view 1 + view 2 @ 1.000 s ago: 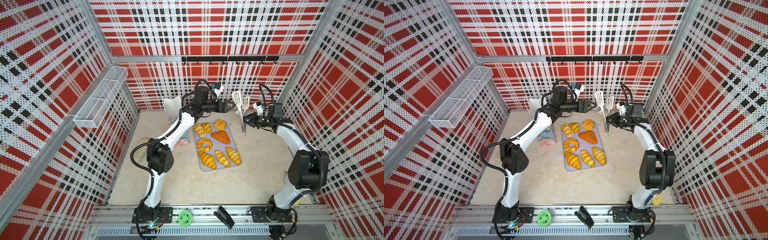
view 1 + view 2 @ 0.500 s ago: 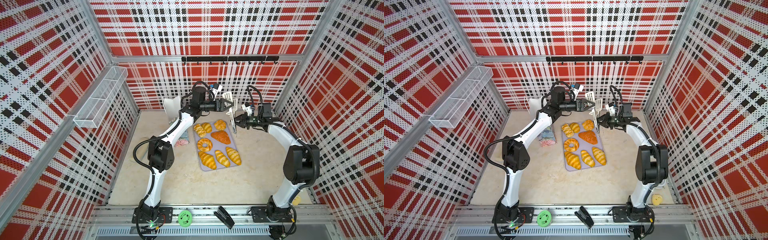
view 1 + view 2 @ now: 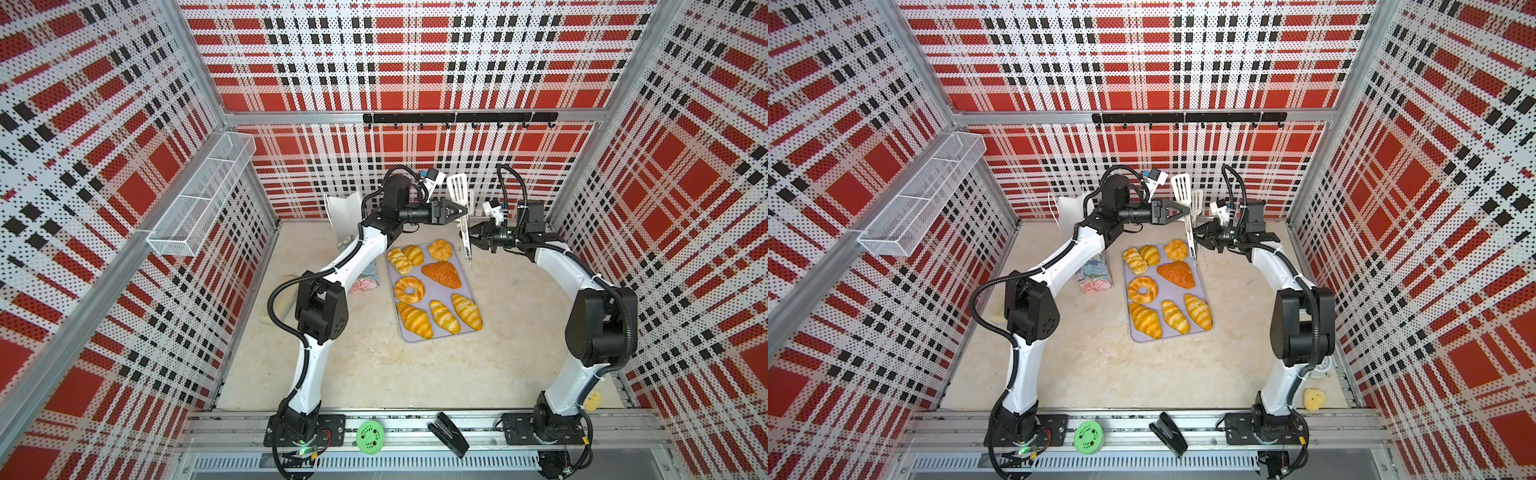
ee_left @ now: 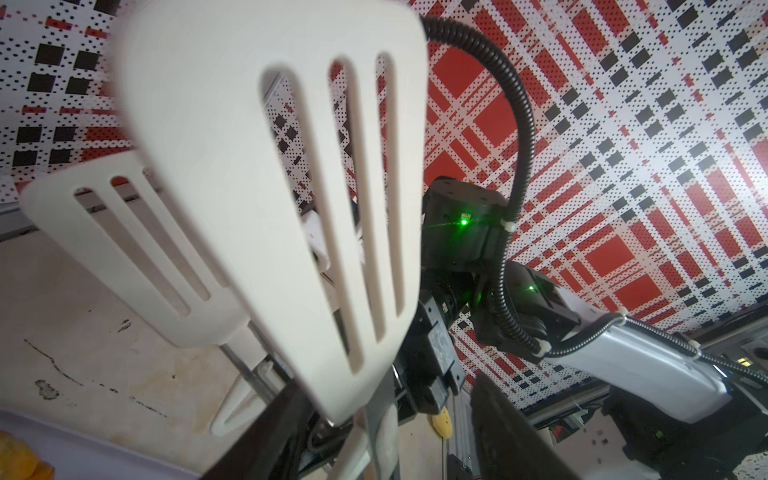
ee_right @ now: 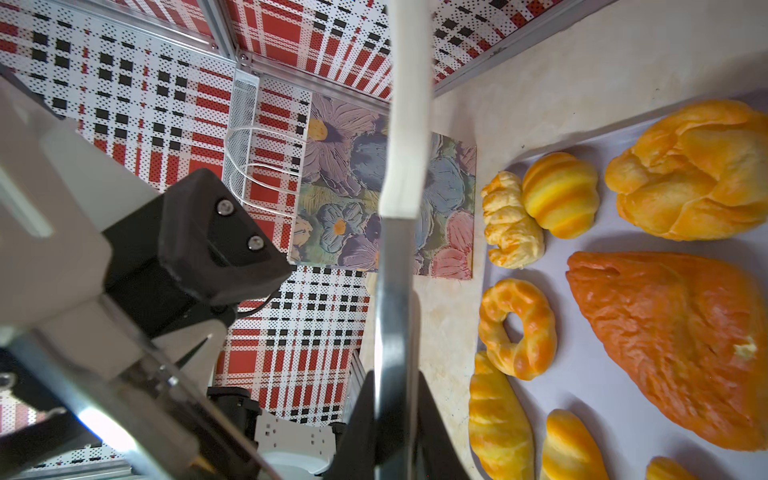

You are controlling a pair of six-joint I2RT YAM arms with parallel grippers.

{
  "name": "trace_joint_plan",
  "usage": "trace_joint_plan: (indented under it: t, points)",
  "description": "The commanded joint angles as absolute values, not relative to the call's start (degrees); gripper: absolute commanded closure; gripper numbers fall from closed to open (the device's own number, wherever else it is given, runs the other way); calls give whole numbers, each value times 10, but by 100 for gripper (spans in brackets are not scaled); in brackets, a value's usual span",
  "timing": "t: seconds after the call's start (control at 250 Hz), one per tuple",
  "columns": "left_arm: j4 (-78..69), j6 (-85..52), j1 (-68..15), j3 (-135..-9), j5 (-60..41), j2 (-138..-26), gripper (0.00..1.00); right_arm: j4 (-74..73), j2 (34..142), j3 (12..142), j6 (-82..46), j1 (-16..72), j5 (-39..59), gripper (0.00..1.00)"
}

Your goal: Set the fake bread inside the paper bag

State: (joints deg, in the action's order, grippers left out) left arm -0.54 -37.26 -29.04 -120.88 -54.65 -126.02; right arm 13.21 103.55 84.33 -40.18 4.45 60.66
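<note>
Both top views are taken from high over the front rail [image 3: 415, 419], angled down at the whole scene. The tongs [image 4: 199, 145] are filmed close up from the left wrist; the tray [image 5: 590, 395] is shared by right wrist and top views.

The walls [image 3: 415, 62] are checked red, white and black, with tiny dots all over. The bench [image 3: 374, 374] is pale sandy with dark smudges. The fake bread [image 3: 444, 316] is shiny golden yellow with darker stripes. The three-cornered piece [image 3: 442, 274] is orange-brown. The tray [image 5: 582, 257] is pale lilac. The paper bag [image 5: 345, 187] has painted flowers in blue, purple, pink and green, and thin white string handles [image 5: 249, 166]. The tongs [image 4: 232, 174] are creamy white with a silver-grey stem. The robot arms [image 3: 353, 257] are white with black joints. The wire basket [image 3: 199, 195] is white, the hook bar [image 3: 457, 118] and stapler [image 3: 449, 434] black, the disc [image 3: 369, 434] green.
</note>
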Motion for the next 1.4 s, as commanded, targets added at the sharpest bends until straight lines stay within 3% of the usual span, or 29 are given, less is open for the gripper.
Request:
trace_joint_plan:
  t: [0.0, 1.397]
  points:
    - [-38, -388, -295, -1207, -561, -1265, 38, 74, 1043, 838, -415, 47, 639, 87]
    - [-96, -434, -295, -1205, -599, -1281, 57, 94, 1060, 853, -415, 55, 686, 87]
